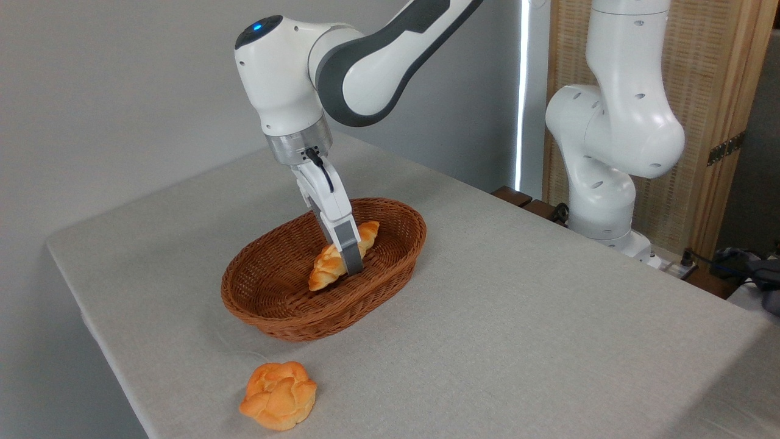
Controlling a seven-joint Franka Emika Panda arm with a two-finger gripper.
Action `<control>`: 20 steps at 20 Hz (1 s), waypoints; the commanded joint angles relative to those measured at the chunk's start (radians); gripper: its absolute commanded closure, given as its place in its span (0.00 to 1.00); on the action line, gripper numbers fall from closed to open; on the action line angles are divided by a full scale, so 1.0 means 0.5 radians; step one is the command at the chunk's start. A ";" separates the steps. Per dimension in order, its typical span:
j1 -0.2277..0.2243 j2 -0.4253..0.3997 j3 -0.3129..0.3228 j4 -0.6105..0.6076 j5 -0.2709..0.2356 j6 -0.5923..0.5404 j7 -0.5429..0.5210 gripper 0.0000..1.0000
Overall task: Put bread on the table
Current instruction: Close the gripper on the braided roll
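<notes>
The bread (324, 270), a golden braided loaf, lies lengthwise inside the brown wicker basket (286, 322) on the table (524, 317). My gripper (350, 263) reaches down into the basket and is open around the loaf's middle. The near grey finger covers the loaf's centre, so only its two ends show. The loaf looks narrower and turned onto its side. It still sits low in the basket.
A round knobbly orange bun (279, 395) rests on the cloth near the table's front edge, in front of the basket. The arm's white base (609, 158) stands at the back right. A wooden screen is behind it.
</notes>
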 commanded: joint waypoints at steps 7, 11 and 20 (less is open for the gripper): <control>-0.014 -0.012 0.003 -0.041 0.029 0.047 -0.032 0.71; -0.014 -0.012 0.003 -0.041 0.029 0.041 -0.013 0.72; -0.014 -0.012 0.003 -0.038 0.029 0.032 -0.007 0.77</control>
